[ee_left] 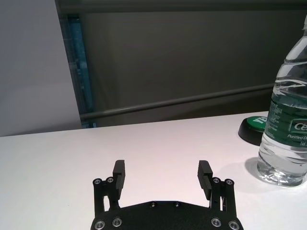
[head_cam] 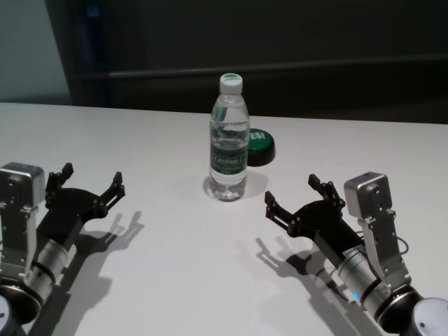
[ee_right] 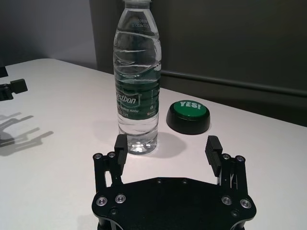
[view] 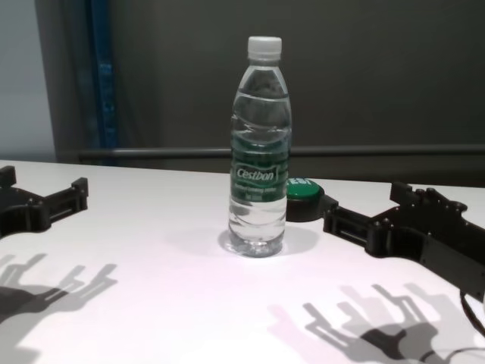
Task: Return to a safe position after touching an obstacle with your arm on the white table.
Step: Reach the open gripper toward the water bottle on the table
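Note:
The obstacle, a tall clear water bottle (head_cam: 229, 140) with a white cap and a green Cestbon label, stands upright mid-way across the white table (head_cam: 140, 133). My left gripper (head_cam: 93, 175) hovers low at the near left, open and holding nothing, well apart from the bottle. At the near right, my right gripper (head_cam: 292, 190) is also open and holds nothing, a short way in front and to the right of the bottle. The right wrist view has the bottle (ee_right: 136, 72) just beyond the open right gripper (ee_right: 166, 140). Neither arm touches the bottle.
A low black disc with a green "YES!" top (head_cam: 260, 143) sits just behind and right of the bottle. The table's far edge meets a dark wall with a horizontal rail. Bare tabletop lies between the two arms.

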